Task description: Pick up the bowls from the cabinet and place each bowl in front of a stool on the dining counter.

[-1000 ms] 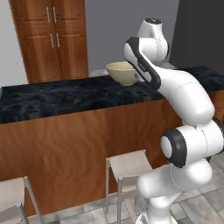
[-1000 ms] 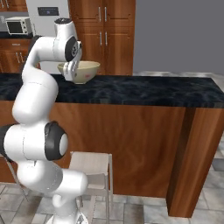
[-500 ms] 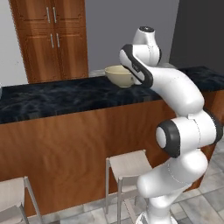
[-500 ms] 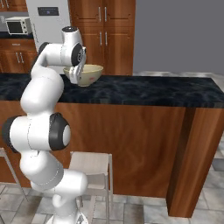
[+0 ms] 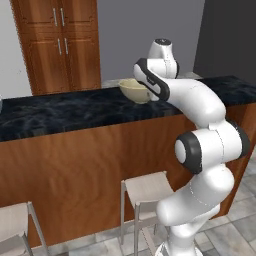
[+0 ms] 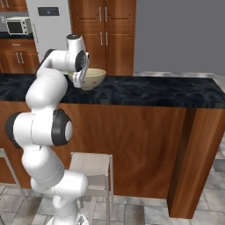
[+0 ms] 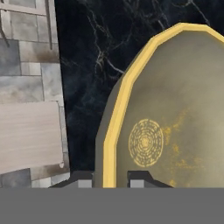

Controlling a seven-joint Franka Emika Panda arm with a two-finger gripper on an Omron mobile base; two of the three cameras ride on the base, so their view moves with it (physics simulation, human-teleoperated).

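Observation:
My gripper [image 6: 81, 80] is shut on the near rim of the olive-tan bowl [image 6: 93, 78], whose rim is yellowish. The bowl [image 5: 135, 91] sits low over the black marbled top of the dining counter [image 5: 65, 112], upright; I cannot tell whether it touches the stone. In the hand view the gripper [image 7: 109, 178] pinches the yellow rim between its fingertips [image 7: 84, 180], and the bowl [image 7: 175, 118] shows a round pattern inside. A light stool [image 5: 147, 187] stands at the counter's wooden front, below the bowl. The cabinet is out of view.
A second stool [image 5: 15, 220] stands further left at the counter [image 6: 154, 90]. Behind the counter are a tall wooden pantry [image 6: 103, 35], a fridge [image 6: 48, 26] and a microwave [image 6: 17, 26]. The stool [image 7: 30, 135] and tiled floor lie beside the counter edge [image 7: 87, 52].
The arm has reached further out over the counter and lowered the bowl toward the stone top. The grip on the rim is unchanged.

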